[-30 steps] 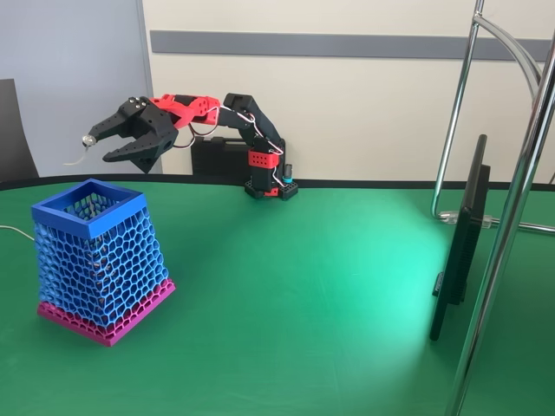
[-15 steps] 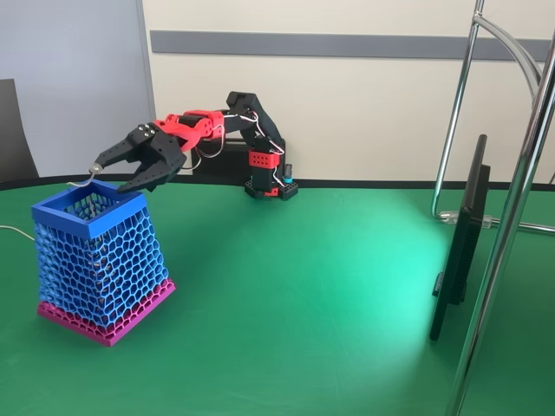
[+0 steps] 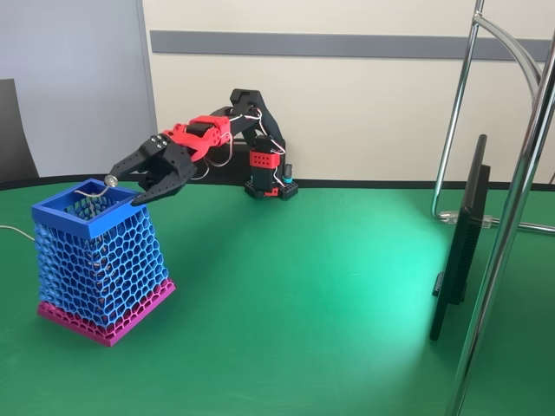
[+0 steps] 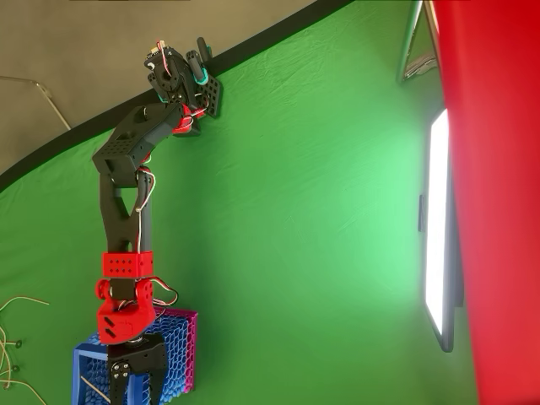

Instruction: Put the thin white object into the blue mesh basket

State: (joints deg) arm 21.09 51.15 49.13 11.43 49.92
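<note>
Thin white object [image 3: 94, 187] hangs from the open gripper [image 3: 113, 182], over the blue mesh basket [image 3: 100, 260]; released now, I think it could snag the rim.

Desk [image 3: 295, 295]: broad green top with a dark rim along its far curved edge, seen in the fixed view; a pale glare patch lies on the cloth near the monitor.
Blue mesh basket [image 3: 97, 260]: stands on the desk at 9 o'clock in the fixed view, magenta band down, rim up; at 7 o'clock in the overhead view [image 4: 173, 359].
Arm base [image 3: 270, 186]: sits on the far edge at 12 o'clock, well apart from the basket.
Monitor [image 3: 460, 243]: upright at 3 o'clock, edge-on.
Chrome stand foot [image 3: 486, 221]: rests on the desk behind the monitor.
Thin white cord [image 3: 10, 230]: trails on the desk left of the basket.
</note>
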